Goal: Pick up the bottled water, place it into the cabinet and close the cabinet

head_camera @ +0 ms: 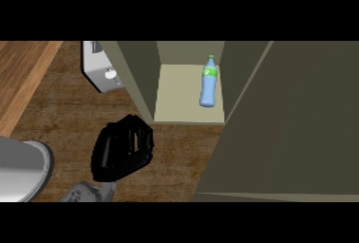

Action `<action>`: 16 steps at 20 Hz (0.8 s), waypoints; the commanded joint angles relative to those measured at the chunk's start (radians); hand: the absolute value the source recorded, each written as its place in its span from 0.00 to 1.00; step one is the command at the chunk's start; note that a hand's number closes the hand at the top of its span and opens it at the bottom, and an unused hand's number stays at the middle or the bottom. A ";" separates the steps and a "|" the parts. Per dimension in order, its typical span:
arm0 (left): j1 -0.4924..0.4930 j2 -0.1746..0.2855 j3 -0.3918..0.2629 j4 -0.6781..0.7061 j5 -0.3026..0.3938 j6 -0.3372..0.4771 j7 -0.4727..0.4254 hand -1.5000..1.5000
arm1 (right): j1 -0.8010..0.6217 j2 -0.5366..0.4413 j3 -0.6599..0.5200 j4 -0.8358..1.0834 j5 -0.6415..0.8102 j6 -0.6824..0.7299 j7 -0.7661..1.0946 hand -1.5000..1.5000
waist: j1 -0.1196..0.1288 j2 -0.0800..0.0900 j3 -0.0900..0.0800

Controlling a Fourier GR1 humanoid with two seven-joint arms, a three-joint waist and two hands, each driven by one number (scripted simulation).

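Head view: bottled water (207, 85) was inside the cabinet (175, 107), door (294, 123) open. My left robot hand (125, 151) hovered over the tabletop (179, 156) just outside the cabinet, fingers relaxed, empty.

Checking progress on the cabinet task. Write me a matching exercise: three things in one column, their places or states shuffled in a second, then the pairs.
Column one:
1. bottled water
2. cabinet door
3. left robot hand

Column two:
A. swung open, at the view's right
B. over the counter, in front of the opening
C. inside the cabinet, on its floor

Pairs: 1-C, 2-A, 3-B
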 commanded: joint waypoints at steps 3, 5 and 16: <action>0.202 0.071 0.021 -0.121 -0.011 -0.036 -0.061 1.00 | -0.104 0.109 0.198 -0.053 0.133 -0.042 0.155 1.00 | -0.013 0.001 -0.003; 0.226 0.144 0.044 -0.255 0.008 -0.030 0.011 1.00 | -0.206 0.145 0.150 -0.023 0.064 -0.028 0.226 1.00 | 0.002 0.002 -0.003; 0.394 0.225 0.184 -0.257 0.109 -0.198 -0.084 1.00 | -0.553 0.359 0.294 0.236 0.241 -0.120 0.303 1.00 | 0.009 0.002 -0.005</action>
